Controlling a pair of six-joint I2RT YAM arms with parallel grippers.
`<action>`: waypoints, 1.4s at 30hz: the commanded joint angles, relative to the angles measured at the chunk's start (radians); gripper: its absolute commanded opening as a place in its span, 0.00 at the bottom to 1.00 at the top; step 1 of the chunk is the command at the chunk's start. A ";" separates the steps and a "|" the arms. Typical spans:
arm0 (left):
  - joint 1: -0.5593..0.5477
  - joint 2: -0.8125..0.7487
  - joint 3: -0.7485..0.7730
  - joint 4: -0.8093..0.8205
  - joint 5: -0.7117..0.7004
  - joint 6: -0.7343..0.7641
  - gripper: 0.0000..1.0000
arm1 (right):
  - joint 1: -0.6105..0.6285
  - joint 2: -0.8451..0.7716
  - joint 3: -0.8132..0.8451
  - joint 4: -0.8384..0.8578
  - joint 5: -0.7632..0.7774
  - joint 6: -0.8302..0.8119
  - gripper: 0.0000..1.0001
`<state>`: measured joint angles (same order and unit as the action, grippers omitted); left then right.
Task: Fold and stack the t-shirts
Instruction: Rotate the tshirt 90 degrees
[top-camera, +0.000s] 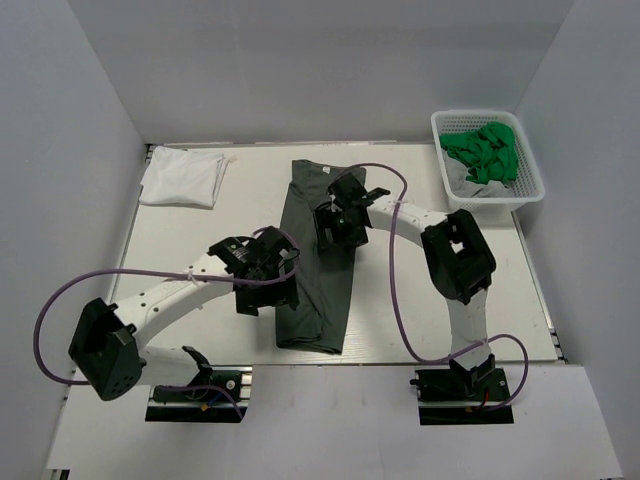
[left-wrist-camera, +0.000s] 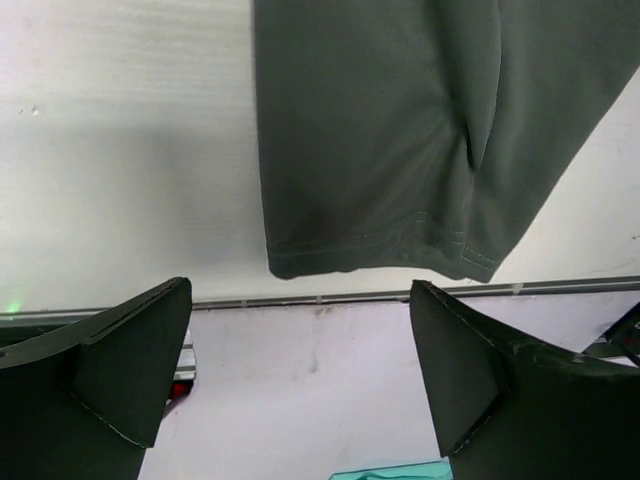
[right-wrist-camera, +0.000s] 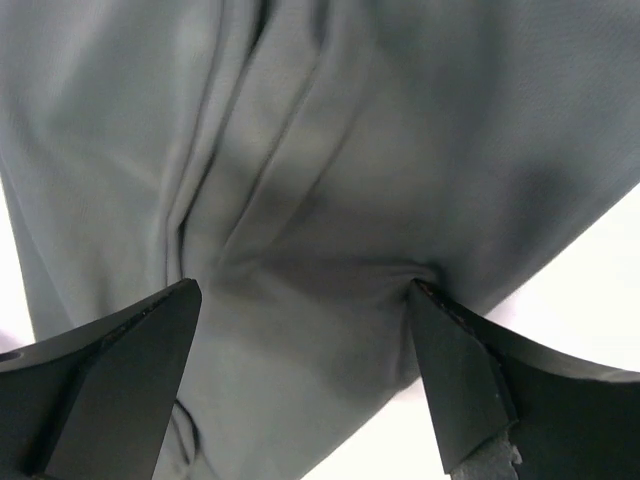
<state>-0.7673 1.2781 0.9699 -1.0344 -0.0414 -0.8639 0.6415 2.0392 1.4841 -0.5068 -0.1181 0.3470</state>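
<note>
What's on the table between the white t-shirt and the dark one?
Nothing. In the top view, only bare table lies between the white t-shirt and the dark olive-grey t-shirt.

right jaws: spread wide | below them: creased dark olive-grey t-shirt (right-wrist-camera: 330, 180) | contact: possibly touching

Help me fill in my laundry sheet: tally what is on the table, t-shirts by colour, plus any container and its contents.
Dark olive-grey t-shirt: 1
White t-shirt: 1
Basket: 1
Green cloth heap in the basket: 1 (separate pieces cannot be told apart)
Total: 4
</note>
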 joint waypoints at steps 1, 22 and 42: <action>0.005 0.027 0.015 0.060 0.021 0.057 1.00 | -0.031 0.088 0.054 -0.007 0.049 0.033 0.90; -0.027 0.426 0.253 0.152 0.170 0.213 1.00 | -0.190 -0.098 0.180 -0.081 -0.023 -0.067 0.90; -0.081 0.682 0.435 0.140 0.026 0.122 1.00 | -0.250 -0.710 -0.702 0.347 -0.339 0.205 0.90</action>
<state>-0.8463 1.9919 1.4178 -0.9081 0.0017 -0.7086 0.3832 1.2953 0.7723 -0.3233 -0.3576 0.5255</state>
